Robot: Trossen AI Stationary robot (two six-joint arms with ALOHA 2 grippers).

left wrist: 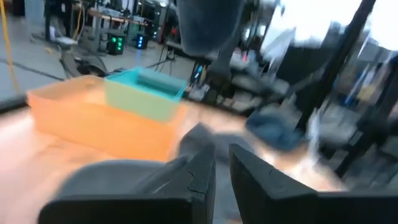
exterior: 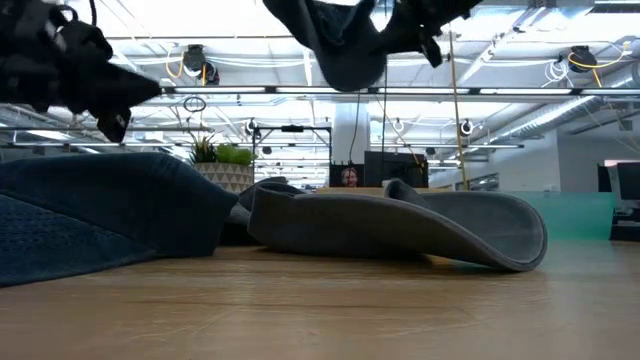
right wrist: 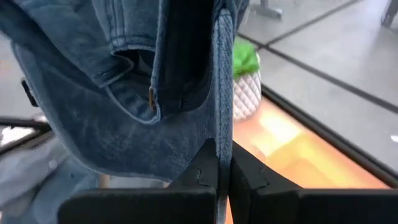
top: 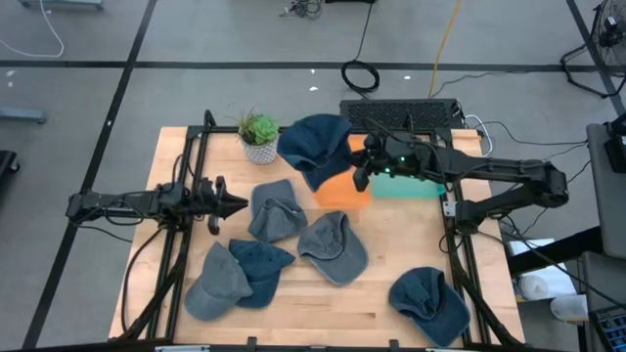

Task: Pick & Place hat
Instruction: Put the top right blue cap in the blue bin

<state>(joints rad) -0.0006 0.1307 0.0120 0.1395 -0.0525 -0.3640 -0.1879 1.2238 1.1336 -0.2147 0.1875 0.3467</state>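
Note:
A dark blue denim hat [top: 315, 145] is held in the air over the far middle of the table, above the orange bin [top: 342, 193]. It shows high up in the low view [exterior: 340, 45]. My right gripper [top: 360, 174] reaches in from the right and is shut on it [right wrist: 222, 163]. My left gripper [top: 238, 203] hovers at the table's left, its fingers [left wrist: 205, 171] close together and holding nothing. Just beyond its tips, a grey-blue hat [top: 277, 210] rests on the table. My right gripper pinches the dark blue hat by a stitched edge of its brim [right wrist: 222, 93] between the two fingers. They come at it from the table's right side. The hat is lifted clear of the table and bins, its crown [right wrist: 118, 106] sagging away from the fingers.
A teal bin [top: 406, 188] stands right of the orange one. A potted plant [top: 259, 135] sits at the far left of the table. Several more hats lie on the near half [top: 333, 246], [top: 235, 276], [top: 430, 305]. A keyboard [top: 401, 112] lies beyond the far edge.

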